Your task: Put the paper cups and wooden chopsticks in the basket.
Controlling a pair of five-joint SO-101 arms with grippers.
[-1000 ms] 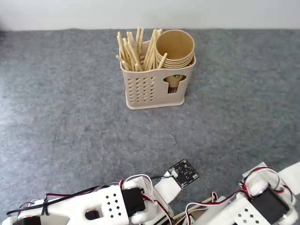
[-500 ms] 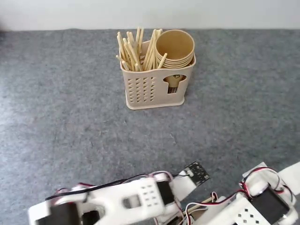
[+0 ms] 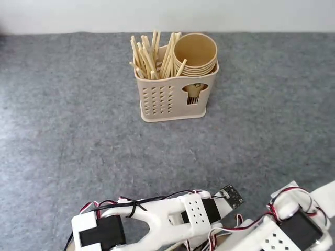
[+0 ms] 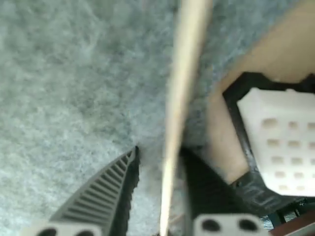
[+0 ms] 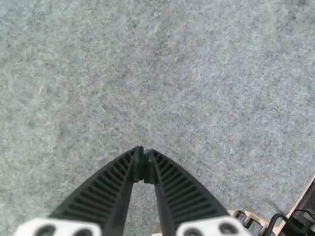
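A beige perforated basket (image 3: 170, 99) stands at the back of the grey mat. It holds a stack of paper cups (image 3: 195, 49) on its right side and a bundle of wooden chopsticks (image 3: 149, 55) on its left. One loose chopstick (image 4: 184, 73) runs between the fingers of my left gripper (image 4: 158, 152), close to one finger, with a gap to the other; the gripper is open around it. The left arm (image 3: 172, 219) lies low at the front edge. My right gripper (image 5: 143, 162) is shut on nothing, over bare mat.
The right arm (image 3: 293, 225) sits at the front right corner. In the left wrist view a tan board (image 4: 275, 54) and a white arm part (image 4: 280, 137) lie close beside the loose chopstick. Grey felt mat (image 3: 78, 130) covers the table.
The left arm has swung to the right along the front edge, its wrist now nearer the right arm. Basket and right arm have not moved.
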